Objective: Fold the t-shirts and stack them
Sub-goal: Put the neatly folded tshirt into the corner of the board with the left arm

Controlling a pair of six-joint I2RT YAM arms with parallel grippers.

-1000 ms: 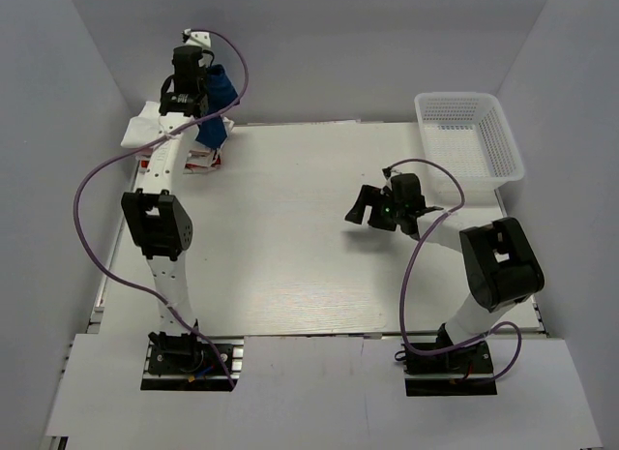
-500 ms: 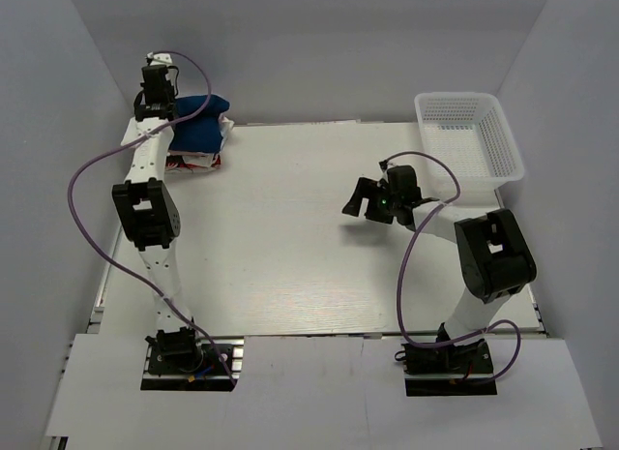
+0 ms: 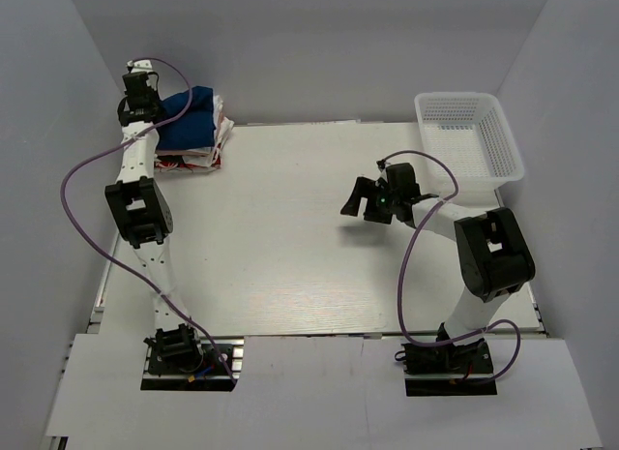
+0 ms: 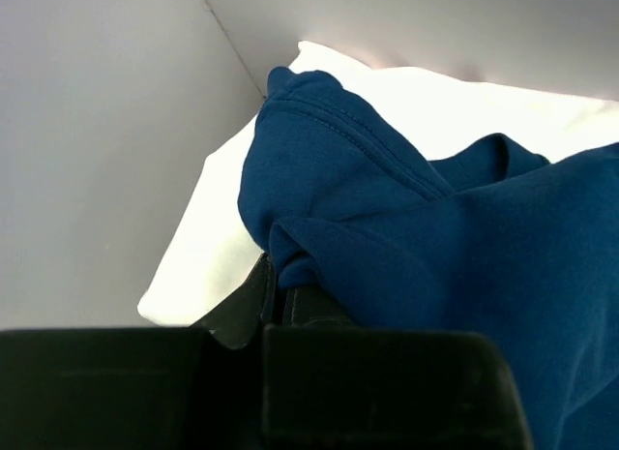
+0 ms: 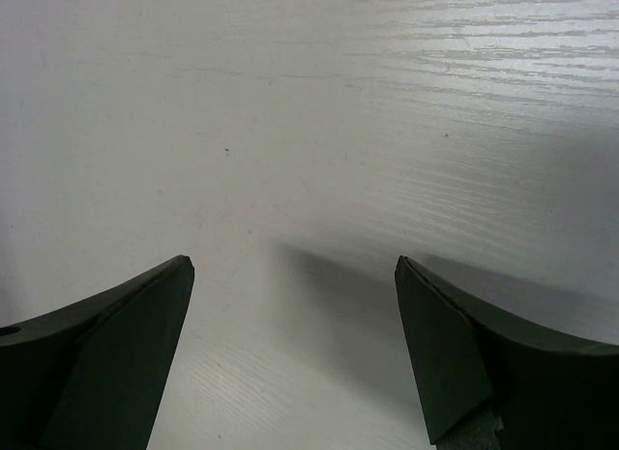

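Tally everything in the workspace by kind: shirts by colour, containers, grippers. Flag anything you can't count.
navy t-shirt: 1, on top of the pile
pile of folded light shirts: 1 pile; the shirts in it can't be counted
white mesh basket: 1
grippers: 2; left gripper shut on the navy t-shirt, right gripper open
total: 5

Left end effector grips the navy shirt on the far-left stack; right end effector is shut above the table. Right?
No: the right wrist view shows the right end effector open, jaws wide apart above the table. The left end effector does grip the navy shirt.
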